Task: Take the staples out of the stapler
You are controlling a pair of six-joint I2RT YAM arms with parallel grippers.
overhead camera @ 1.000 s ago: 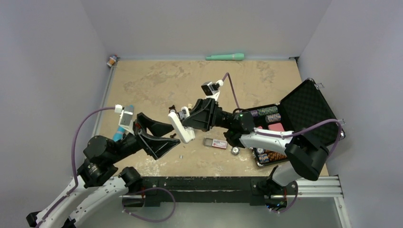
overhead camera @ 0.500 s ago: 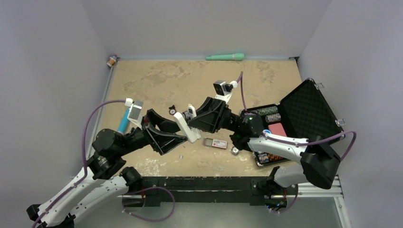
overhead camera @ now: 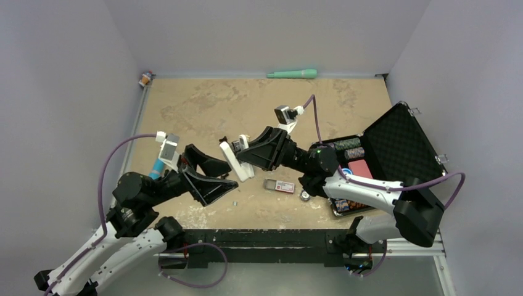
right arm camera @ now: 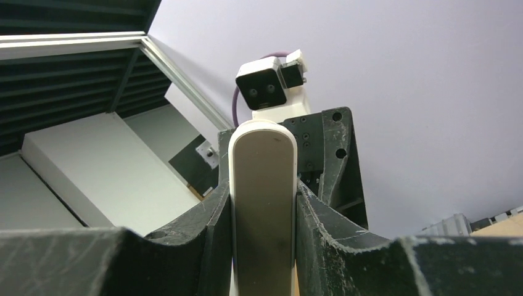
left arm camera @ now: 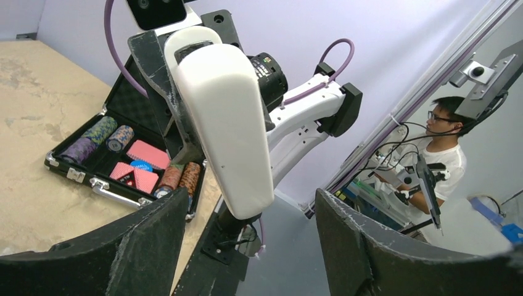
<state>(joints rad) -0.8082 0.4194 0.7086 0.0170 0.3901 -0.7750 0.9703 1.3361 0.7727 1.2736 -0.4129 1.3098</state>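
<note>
My right gripper (overhead camera: 242,156) is shut on the stapler (overhead camera: 235,161) and holds it tilted above the middle of the table. Its white bar and a second white arm behind it show. In the right wrist view the stapler (right arm camera: 263,185) stands clamped between both fingers of the right gripper (right arm camera: 263,197). My left gripper (overhead camera: 233,174) is open, just left of and below the stapler's near end. In the left wrist view the stapler (left arm camera: 227,123) hangs in front of the wide-open left gripper (left arm camera: 250,206), not touching it. A tiny grey strip (overhead camera: 235,201), perhaps the staples, lies on the table under the left gripper.
A small box with a red-and-white label (overhead camera: 279,186) lies right of the stapler, with a small round object (overhead camera: 304,196) beside it. An open black case (overhead camera: 395,145) of poker chips stands at the right. A teal pen (overhead camera: 292,73) lies at the back edge. A blue marker (overhead camera: 157,168) lies at the left.
Both grippers shifted right together, then drew back a little to the left. The right gripper has kept its hold on the stapler and the left has stayed open.
</note>
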